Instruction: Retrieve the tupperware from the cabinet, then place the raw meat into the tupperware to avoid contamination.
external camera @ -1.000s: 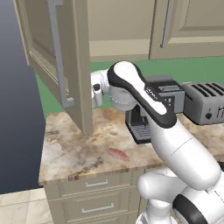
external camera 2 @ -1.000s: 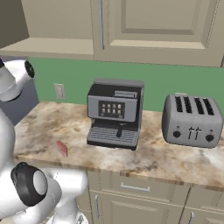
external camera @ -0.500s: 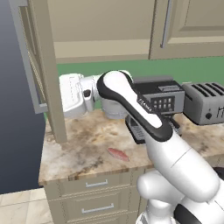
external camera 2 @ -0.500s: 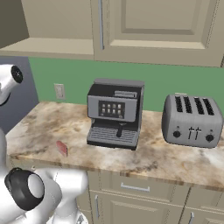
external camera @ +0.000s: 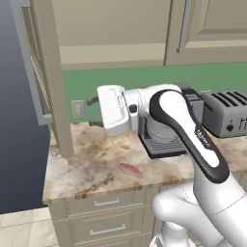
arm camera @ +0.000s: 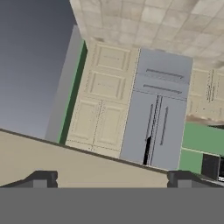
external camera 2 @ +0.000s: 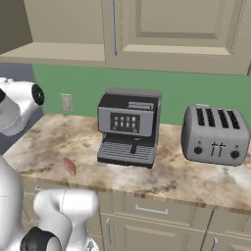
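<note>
No wording can be read — the small dark mark on the arm's (external camera: pixel 202 140) black band and the coffee machine's (external camera 2: pixel 128 128) panel icons are too blurred

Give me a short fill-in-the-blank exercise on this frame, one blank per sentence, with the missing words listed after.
1. The raw meat lies on the ____.
2. The cabinet door stands ____.
3. The claw stands ____ and holds nothing.
4. Right of the coffee machine stands a ____.

Missing words: counter; open; open; toaster

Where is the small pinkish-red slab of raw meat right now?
The raw meat lies flat on the marbled countertop near its front edge, left of the black coffee machine.
</note>
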You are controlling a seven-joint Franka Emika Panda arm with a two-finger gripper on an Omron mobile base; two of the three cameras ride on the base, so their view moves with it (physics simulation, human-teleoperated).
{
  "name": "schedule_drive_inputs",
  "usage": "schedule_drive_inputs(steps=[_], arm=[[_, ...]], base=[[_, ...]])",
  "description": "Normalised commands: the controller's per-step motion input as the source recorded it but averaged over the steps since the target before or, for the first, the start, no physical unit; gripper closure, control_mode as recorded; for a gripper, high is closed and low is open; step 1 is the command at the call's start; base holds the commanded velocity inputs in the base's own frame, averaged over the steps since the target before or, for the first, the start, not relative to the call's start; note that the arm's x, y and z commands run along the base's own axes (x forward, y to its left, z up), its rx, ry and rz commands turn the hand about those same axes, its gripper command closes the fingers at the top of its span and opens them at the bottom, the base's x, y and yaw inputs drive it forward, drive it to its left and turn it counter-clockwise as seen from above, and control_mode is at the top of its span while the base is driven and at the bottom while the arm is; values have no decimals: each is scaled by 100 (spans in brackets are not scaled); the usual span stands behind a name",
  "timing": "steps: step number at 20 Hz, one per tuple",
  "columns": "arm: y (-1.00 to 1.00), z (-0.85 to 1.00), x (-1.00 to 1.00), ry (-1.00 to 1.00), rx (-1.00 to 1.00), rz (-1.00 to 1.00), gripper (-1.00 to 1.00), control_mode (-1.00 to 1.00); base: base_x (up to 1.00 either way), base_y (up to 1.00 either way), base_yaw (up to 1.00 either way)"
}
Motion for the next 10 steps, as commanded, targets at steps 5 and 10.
schedule_drive_inputs(steps=[5,10], arm=[[-47,-18,6,-22,-21,24,-100,-100],[-40,-20,1,-24,-29,25,-100,-100]], base=[[0,0,0],[0,0,0]])
